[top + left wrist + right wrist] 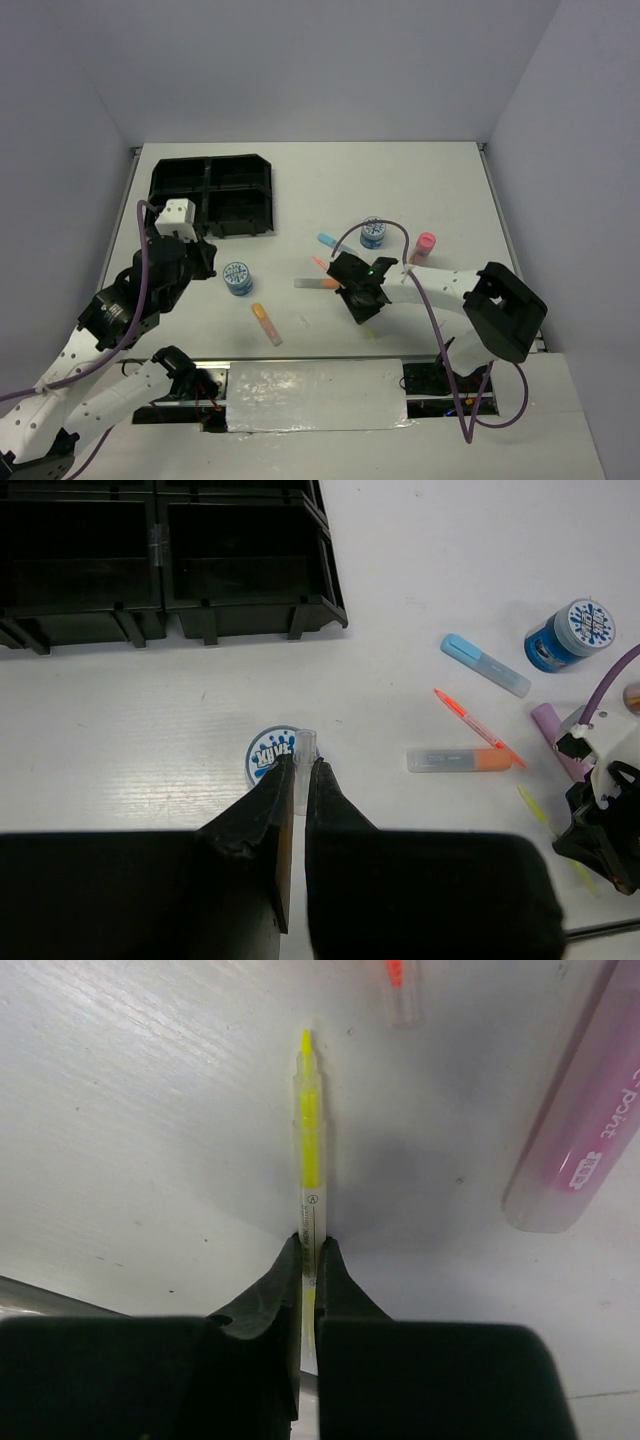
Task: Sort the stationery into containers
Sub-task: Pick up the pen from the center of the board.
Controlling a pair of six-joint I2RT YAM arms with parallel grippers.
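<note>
Overhead: black four-compartment tray [212, 190] at the far-left of the bench [440, 180]. Left wrist: left fingers [268, 805] clamp a thin clear pen [304, 748] just beside a blue tub [266, 760]. Right wrist: right fingers [272, 1285] pinch a yellow pen [310, 1130] lying on the bench.

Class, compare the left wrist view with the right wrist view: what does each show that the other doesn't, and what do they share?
Only the left wrist view: the black tray, the near blue tub, the far blue tub, the blue marker, the orange-capped marker, and the left gripper shut on a clear pen. Only the right wrist view: the right gripper closed on the yellow pen, seen close up. Both: that yellow pen, the purple marker and the thin orange pen.
</note>
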